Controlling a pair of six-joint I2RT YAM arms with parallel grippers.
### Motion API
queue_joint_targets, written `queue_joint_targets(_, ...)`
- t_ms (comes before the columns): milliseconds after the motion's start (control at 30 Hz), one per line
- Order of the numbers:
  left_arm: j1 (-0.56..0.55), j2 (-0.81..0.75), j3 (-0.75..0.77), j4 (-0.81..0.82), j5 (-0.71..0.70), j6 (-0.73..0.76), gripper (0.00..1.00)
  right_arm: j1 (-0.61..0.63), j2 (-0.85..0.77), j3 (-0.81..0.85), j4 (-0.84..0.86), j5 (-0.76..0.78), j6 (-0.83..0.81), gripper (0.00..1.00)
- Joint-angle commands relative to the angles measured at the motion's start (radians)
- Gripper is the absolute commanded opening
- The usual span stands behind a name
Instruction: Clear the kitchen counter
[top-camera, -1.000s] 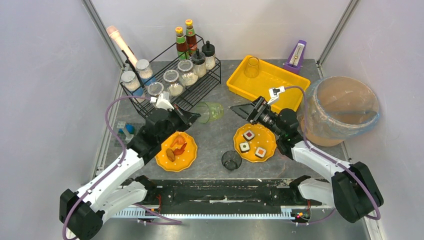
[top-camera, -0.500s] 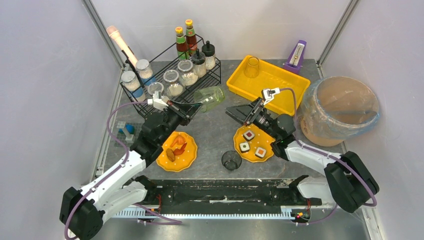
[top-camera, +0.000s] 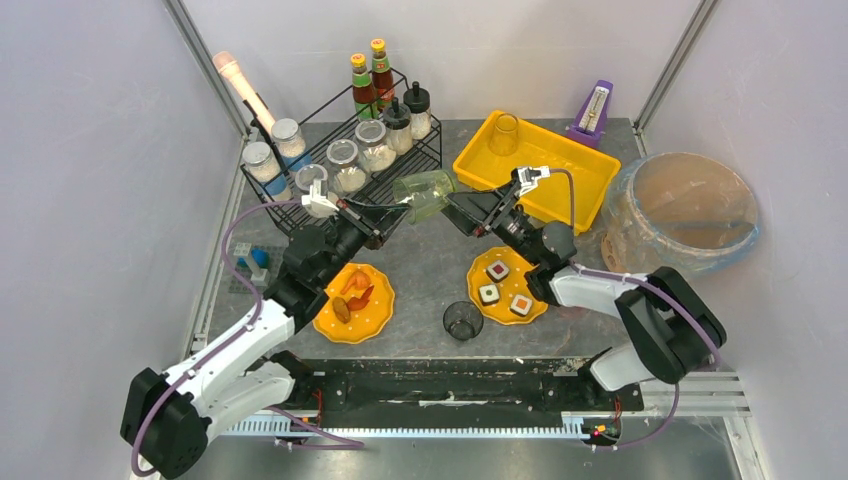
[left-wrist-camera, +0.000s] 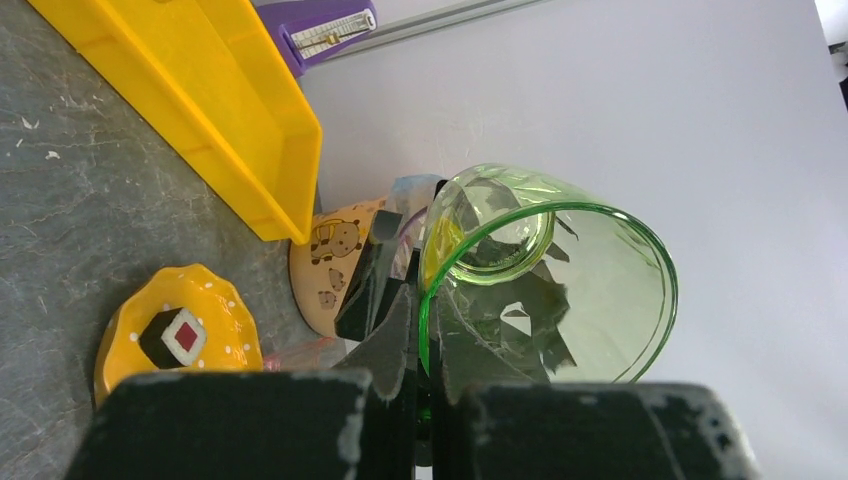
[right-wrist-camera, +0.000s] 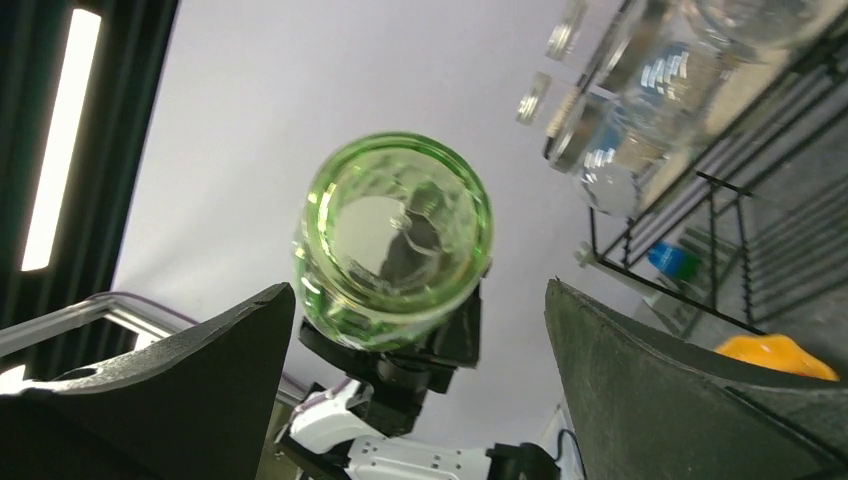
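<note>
Left gripper (top-camera: 398, 208) pinches the rim of the green glass tumbler (top-camera: 425, 189), one finger inside, one outside, and the glass hangs on its side beyond the fingertips. Right gripper (top-camera: 460, 212) faces the tumbler's base with fingers spread wide, the glass just ahead of them, touching neither. The kitchen counter (top-camera: 430, 265) lies below both pairs of fingers.
</note>
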Motion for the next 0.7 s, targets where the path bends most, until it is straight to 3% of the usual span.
queue_joint_targets(0,-0.002,0.002,-0.010,0.091,0.020,-0.051,0.02,0.008,0.067,0.069,0.238,0.020,0.091,0.98)
queue_joint_targets(300,-0.010,0.034,-0.015,0.097,0.036,-0.063,0.02,0.009,0.108,0.119,0.257,0.024,0.102,0.98)
queue_joint_targets(367,-0.010,0.039,-0.014,0.097,0.038,-0.061,0.02,0.011,0.111,0.120,0.255,0.020,0.099,0.90)
queue_joint_targets(500,-0.010,0.050,-0.013,0.087,0.052,-0.049,0.02,0.008,0.111,0.105,0.240,0.024,0.079,0.62)
queue_joint_targets(667,-0.010,0.030,-0.015,-0.006,0.041,0.026,0.22,-0.005,0.113,0.100,0.224,0.016,0.056,0.22)
